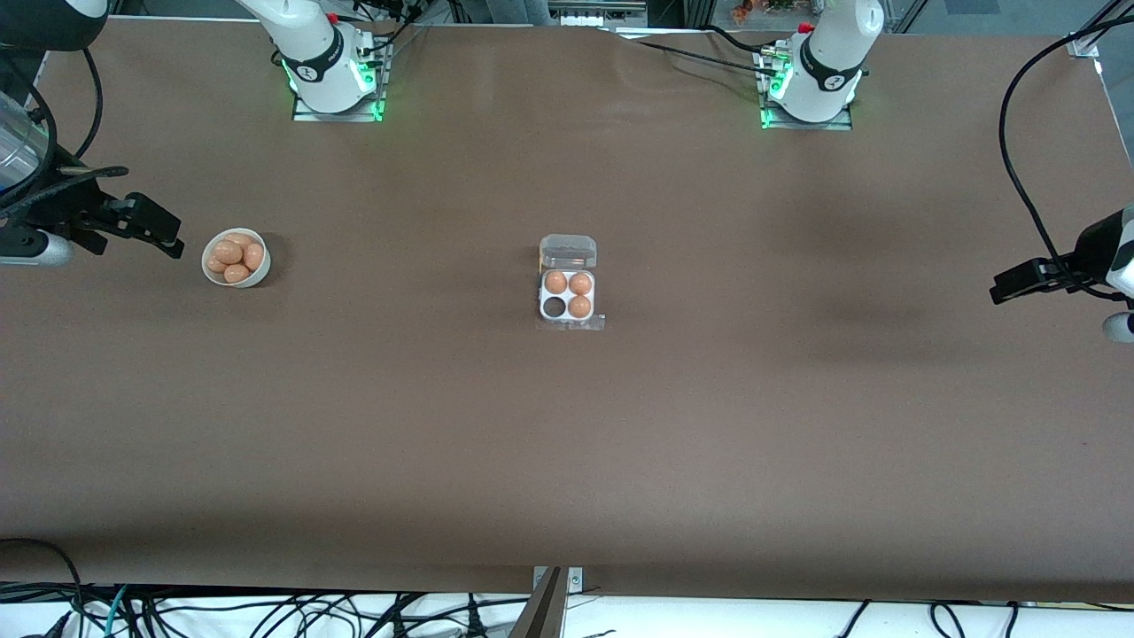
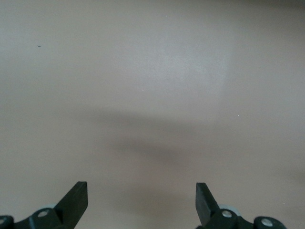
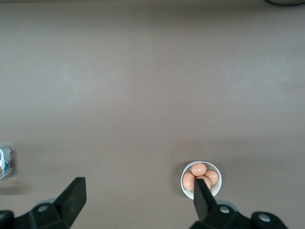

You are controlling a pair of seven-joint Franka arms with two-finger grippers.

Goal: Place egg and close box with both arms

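Box point(image 1: 568, 294) bears no readable label; both grippers open.

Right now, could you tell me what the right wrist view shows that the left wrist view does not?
Only the right wrist view shows the white bowl of eggs, the box at the frame's edge, and the open right gripper. Only the left wrist view shows the open left gripper, over bare tabletop. Both share the brown table, and neither gripper holds anything.
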